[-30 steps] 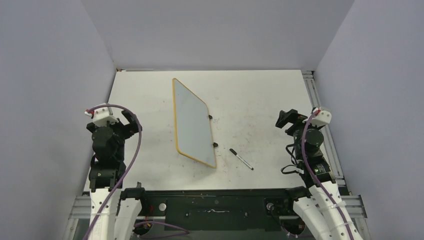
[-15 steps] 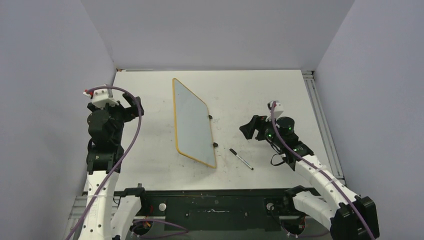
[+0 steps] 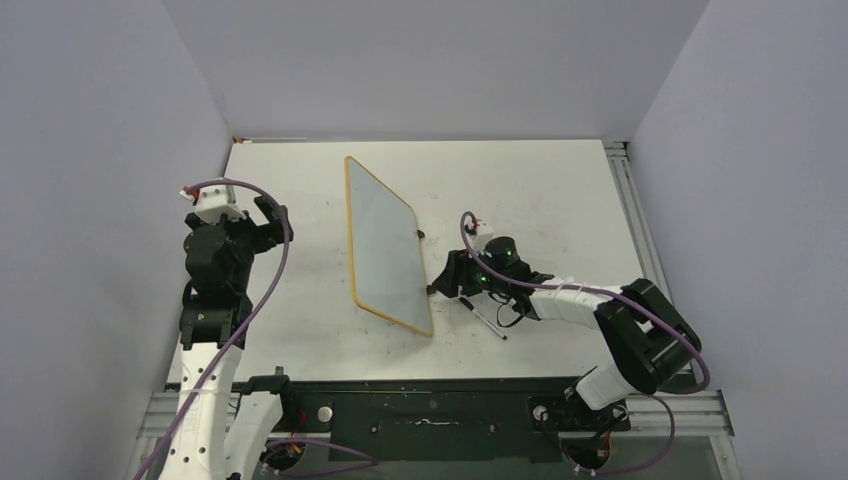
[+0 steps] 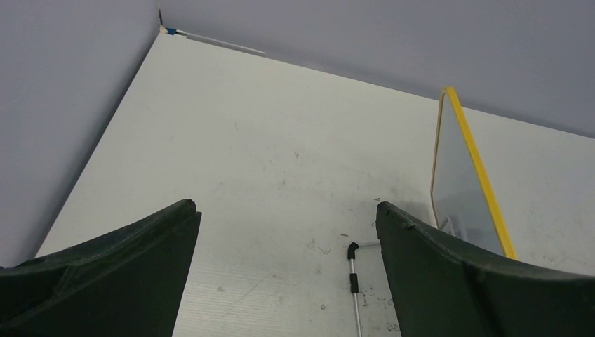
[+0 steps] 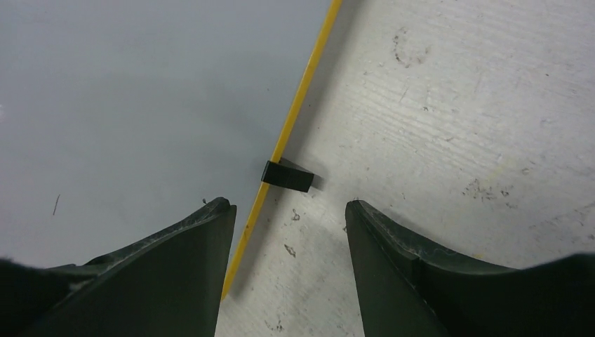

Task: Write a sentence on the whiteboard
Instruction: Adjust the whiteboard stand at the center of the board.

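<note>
The whiteboard (image 3: 383,240), pale grey with a thin yellow frame, lies left of the table's middle. Its face is blank; the sentence is not yet written. A black marker (image 3: 490,325) lies on the table just right of the board's near corner. My right gripper (image 3: 447,283) hovers low over the board's right edge, above the marker's far end. In the right wrist view, that gripper (image 5: 288,210) is open, with the yellow frame (image 5: 298,112) and a black clip foot (image 5: 288,175) just ahead of it. My left gripper (image 3: 265,222) is open, left of the board.
In the left wrist view, the whiteboard (image 4: 456,175) shows edge-on at the right. A thin metal rod with black tips (image 4: 354,281) lies on the table beside it. Grey walls close in the table (image 3: 520,190) on three sides.
My right arm has swung left and down from the table's right side to the board's right edge, and its jaws have narrowed slightly. My left arm has shifted a little.
</note>
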{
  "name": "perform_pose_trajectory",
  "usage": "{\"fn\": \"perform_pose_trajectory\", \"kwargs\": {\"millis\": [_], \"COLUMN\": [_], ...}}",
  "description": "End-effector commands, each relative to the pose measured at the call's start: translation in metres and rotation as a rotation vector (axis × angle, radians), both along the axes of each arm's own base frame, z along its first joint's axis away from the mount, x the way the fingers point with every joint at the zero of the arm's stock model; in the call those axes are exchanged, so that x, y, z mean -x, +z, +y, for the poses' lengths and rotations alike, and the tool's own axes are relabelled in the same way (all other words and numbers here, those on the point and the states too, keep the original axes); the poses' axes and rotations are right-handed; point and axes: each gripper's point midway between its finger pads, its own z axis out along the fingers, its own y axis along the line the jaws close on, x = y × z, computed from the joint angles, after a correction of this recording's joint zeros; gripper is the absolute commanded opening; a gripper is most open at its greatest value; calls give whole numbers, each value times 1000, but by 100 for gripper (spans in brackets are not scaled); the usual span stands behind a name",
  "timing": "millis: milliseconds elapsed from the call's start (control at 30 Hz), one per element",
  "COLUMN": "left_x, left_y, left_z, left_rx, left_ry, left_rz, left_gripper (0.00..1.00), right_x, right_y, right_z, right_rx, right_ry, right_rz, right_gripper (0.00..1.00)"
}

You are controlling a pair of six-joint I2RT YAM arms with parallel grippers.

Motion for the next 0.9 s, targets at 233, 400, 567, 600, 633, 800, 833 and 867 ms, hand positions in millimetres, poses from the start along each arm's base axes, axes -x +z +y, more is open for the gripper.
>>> {"fn": "perform_pose_trajectory", "kwargs": {"millis": [233, 400, 567, 600, 633, 800, 833, 867], "left_x": [-3, -4, -3, -3, -3, -3, -3, -3], "left_y": [11, 9, 10, 9, 9, 9, 9, 9], "left_z": [-5, -8, -8, -9, -8, -8, -8, -8], "left_rx": [-17, -19, -18, -18, -18, -18, -18, -19], "left_ry": [-28, -38, -41, -41, -40, -40, -39, -38], "left_rz": [-40, -36, -38, -36, -35, -35, -34, -34], "left_gripper": [96, 96, 96, 96, 96, 96, 96, 96], "right_x": [-37, -34, -30, -29, -27, -17, -15, -12], "right_y": [15, 5, -4, -5, -6, -10, -11, -11], "right_z": [50, 56, 58, 59, 59, 60, 59, 58], "right_rx": [-134, -149, -153, -154, -154, -154, -154, -157], "right_ry": [63, 79, 90, 93, 97, 107, 103, 99], "right_rz": [-73, -45, -17, -12, -7, 14, 17, 19], "right_gripper": [52, 45, 37, 36, 34, 29, 29, 28]}}
